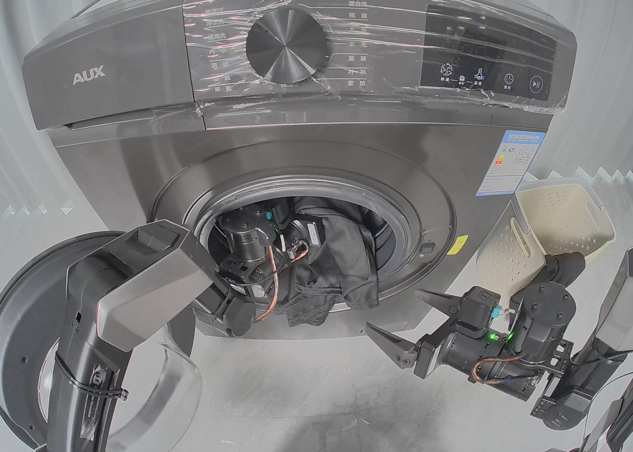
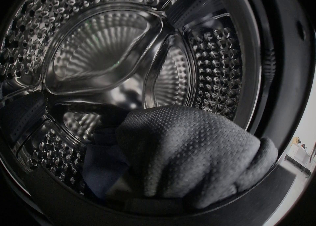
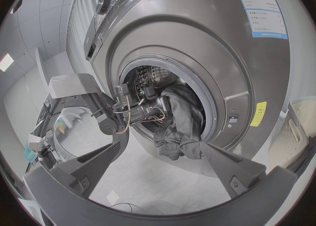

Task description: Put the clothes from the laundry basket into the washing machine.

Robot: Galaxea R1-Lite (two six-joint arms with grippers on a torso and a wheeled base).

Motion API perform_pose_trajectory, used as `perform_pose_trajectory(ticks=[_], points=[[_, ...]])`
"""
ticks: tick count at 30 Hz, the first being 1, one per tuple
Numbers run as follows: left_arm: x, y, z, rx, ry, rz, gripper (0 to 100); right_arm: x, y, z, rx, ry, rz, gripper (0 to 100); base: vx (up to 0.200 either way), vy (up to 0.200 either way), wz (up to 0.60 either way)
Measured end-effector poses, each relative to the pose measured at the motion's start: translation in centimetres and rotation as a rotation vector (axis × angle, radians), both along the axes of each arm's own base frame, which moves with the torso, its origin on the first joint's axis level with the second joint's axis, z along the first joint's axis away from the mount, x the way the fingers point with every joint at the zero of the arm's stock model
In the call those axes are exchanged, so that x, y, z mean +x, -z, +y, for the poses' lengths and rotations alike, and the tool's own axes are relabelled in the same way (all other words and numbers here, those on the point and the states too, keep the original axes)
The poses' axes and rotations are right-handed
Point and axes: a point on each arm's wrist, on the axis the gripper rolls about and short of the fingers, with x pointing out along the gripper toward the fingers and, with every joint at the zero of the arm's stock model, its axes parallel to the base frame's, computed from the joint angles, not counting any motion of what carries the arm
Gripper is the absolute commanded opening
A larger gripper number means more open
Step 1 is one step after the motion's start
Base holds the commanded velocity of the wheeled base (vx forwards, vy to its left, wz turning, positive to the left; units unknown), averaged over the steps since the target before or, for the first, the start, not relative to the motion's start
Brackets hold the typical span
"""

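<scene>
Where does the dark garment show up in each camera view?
Head view: the garment is draped over the bottom of the washer rim, hanging out the front.
Left wrist view: grey knit cloth close to the camera, lying across the opening's lower edge; apparently the same garment.
Right wrist view: it hangs out of the opening, near mid-picture.
Shared landmark: the washer rim.
</scene>
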Motion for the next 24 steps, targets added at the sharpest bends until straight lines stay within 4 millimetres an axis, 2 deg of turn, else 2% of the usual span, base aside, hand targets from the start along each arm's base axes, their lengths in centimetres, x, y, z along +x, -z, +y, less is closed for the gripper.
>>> perform_pose_trajectory(ticks=[13, 20, 21, 24], points=[[3.7, -1.3, -1.6, -0.033, -0.072, -0.022, 0, -0.2, 0.2, 0.2, -0.003, -0.011, 0.007, 100, 0.0, 0.0, 0.0], [5.8, -1.3, -0.7, -0.045, -0.166, -0.031, 0, -0.2, 0.2, 0.3, -0.004, -0.014, 0.008, 100, 0.0, 0.0, 0.0], [5.9, -1.1, -0.6, -0.043, -0.169, -0.028, 100, -0.2, 0.2, 0.3, -0.005, -0.014, 0.007, 100, 0.0, 0.0, 0.0], [5.8, -0.7, -0.4, -0.037, -0.17, -0.012, 100, -0.2, 0.2, 0.3, -0.004, -0.014, 0.008, 100, 0.0, 0.0, 0.0]])
